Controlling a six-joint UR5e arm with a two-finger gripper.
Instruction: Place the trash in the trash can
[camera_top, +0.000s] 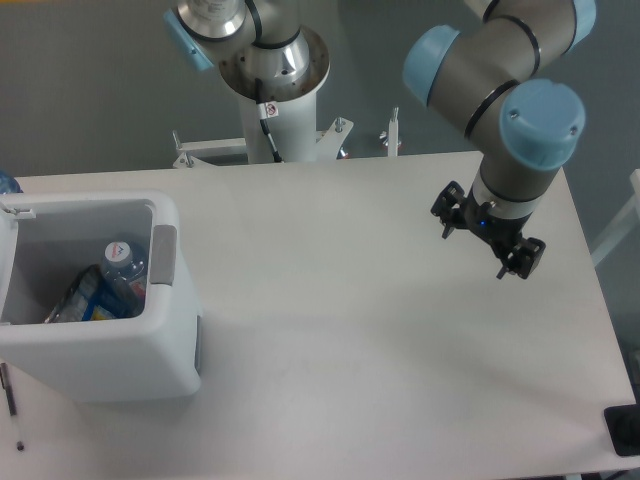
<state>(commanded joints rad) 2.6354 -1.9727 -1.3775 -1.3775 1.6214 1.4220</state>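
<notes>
A clear plastic water bottle (108, 280) with a white cap and bluish label lies inside the white trash can (150, 355) at the table's left side. The bottle leans against the bin's right wall below a grey patch on the rim. No white card shows in this view. Far to the right, my gripper (486, 251) hangs open above the bare table with nothing between its fingers, well apart from the bin.
The arm's white mounting column (275, 110) stands behind the table's far edge. A thin dark pen-like object (10, 395) lies at the front left by the bin. A dark object (624, 430) sits at the front right corner.
</notes>
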